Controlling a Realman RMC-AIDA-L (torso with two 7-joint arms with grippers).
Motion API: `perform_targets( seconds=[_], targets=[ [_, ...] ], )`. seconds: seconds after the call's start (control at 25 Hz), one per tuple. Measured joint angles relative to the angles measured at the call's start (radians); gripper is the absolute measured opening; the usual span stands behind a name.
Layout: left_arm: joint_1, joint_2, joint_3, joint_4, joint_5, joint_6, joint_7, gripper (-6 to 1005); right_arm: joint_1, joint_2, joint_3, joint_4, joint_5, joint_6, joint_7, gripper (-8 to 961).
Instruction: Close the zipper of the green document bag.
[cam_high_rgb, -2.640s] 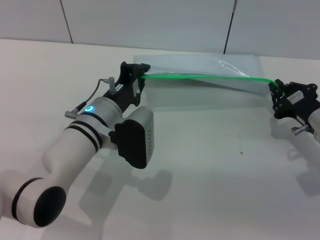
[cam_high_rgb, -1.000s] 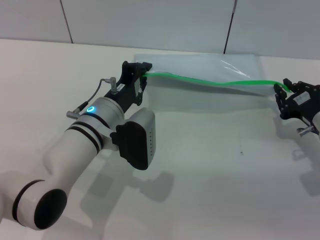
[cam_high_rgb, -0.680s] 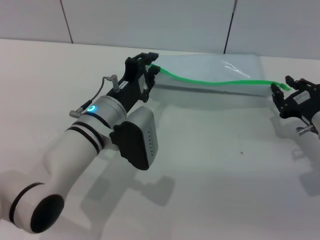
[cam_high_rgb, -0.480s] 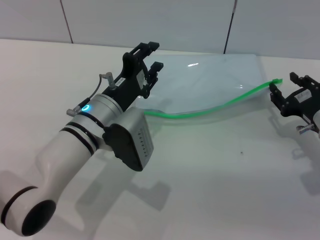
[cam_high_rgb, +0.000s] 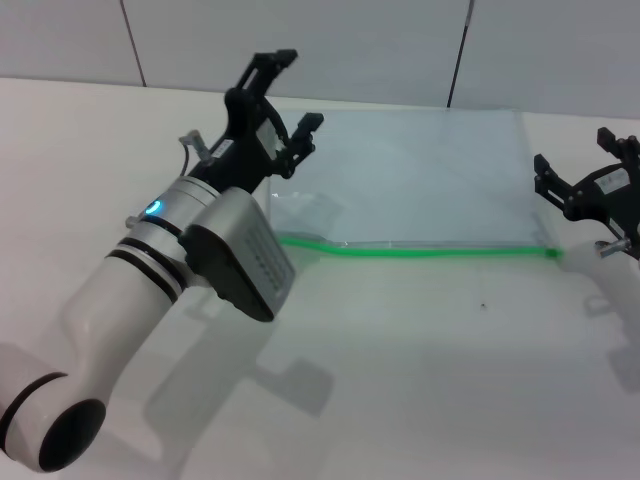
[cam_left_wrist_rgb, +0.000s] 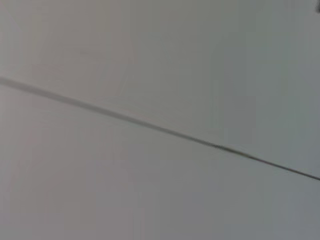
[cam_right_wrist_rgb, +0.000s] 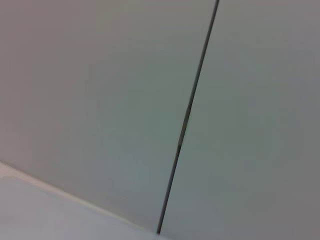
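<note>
Now flat green document bag (cam_high_rgb: 420, 180)

The table (cam_high_rgb: 420, 380) lies bare across the lower centre and lower right of the head view — open passage there. The left arm (cam_high_rgb: 150, 300) fills the lower left, and the green document bag (cam_high_rgb: 420, 180) covers the upper centre — flat, low.

The left arm (cam_high_rgb: 170, 300) covers the green document bag (cam_high_rgb: 420, 180)'s near-left corner and the zipper (cam_high_rgb: 420, 249)'s left end. Its slider is too small to find. The right gripper (cam_high_rgb: 590, 165) is cut off by the frame edge.
</note>
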Motion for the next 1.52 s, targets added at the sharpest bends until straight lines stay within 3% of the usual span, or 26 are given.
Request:
perform_targets(
  seconds=[0.16, 0.4, 0.76, 1.04, 1.52],
  targets=[
    [0.009, -0.002, -0.006, -0.003, -0.043, 0.014, -0.065, 845, -0.010, 0.000, 0.022, 0.030, 0.001, -0.032, 0.004, 881],
    [0.024, -0.004, -0.007, -0.034, -0.128, 0.040, -0.179, 861, -0.014, 0.001, 0.031, 0.069, 0.037, -0.070, 0.007, 877],
    [0.029, -0.001, -0.009, -0.058, -0.316, 0.154, -0.564, 860, 0.005, 0.001, 0.035, 0.078, 0.053, -0.071, 0.009, 868],
    [0.031, 0.004, -0.009, -0.035, -0.406, 0.160, -0.809, 859, 0.031, 0.001, 0.050, 0.078, 0.054, -0.064, 0.010, 866],
    [0.031, 0.005, 0.001, -0.012, -0.408, 0.156, -0.849, 858, 0.039, 0.001, 0.098, 0.058, 0.054, -0.037, 0.010, 863]
  ],
)
